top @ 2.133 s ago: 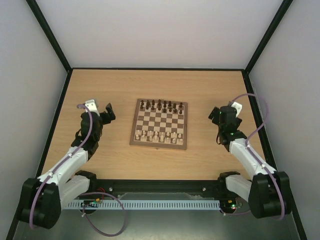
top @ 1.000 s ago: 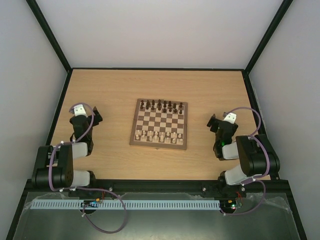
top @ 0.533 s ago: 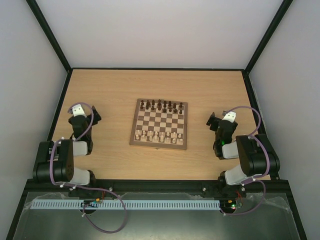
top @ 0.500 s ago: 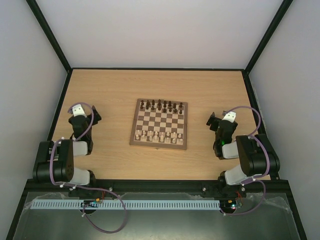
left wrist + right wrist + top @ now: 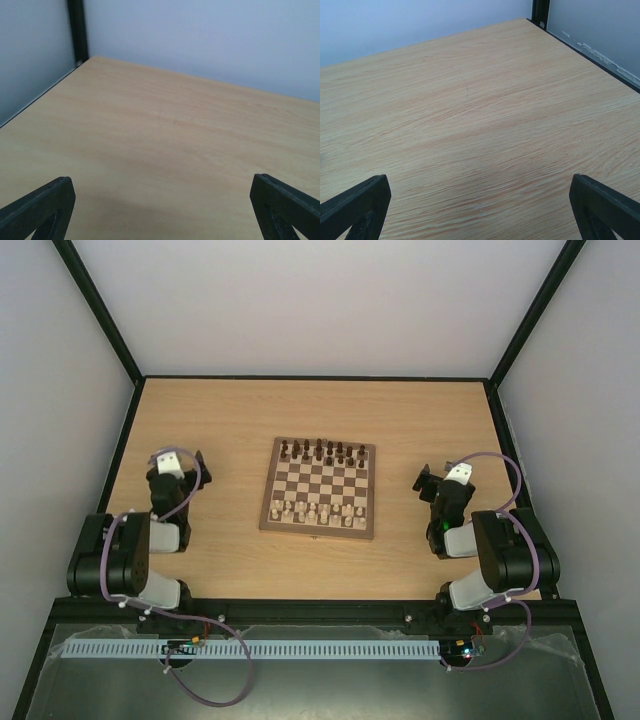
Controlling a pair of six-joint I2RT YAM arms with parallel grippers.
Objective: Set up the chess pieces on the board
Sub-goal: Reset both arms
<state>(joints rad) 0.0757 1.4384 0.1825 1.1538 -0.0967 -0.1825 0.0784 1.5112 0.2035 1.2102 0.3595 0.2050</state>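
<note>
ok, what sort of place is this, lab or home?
Probably an enclosed lab test cell, not a home: plain white walls in a black frame, a wooden table, and a left arm and right arm flanking a chessboard.

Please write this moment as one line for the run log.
left gripper: open, holding nothing | right gripper: open, holding nothing | chess pieces: pale, on board, near side | dark pieces: far side

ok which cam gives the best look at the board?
Top external: the whole board is in frame, with dark brown pieces along its far edge and pale chess pieces on the near rows. The left wrist and right wrist views show only bare table; no board in either.
</note>
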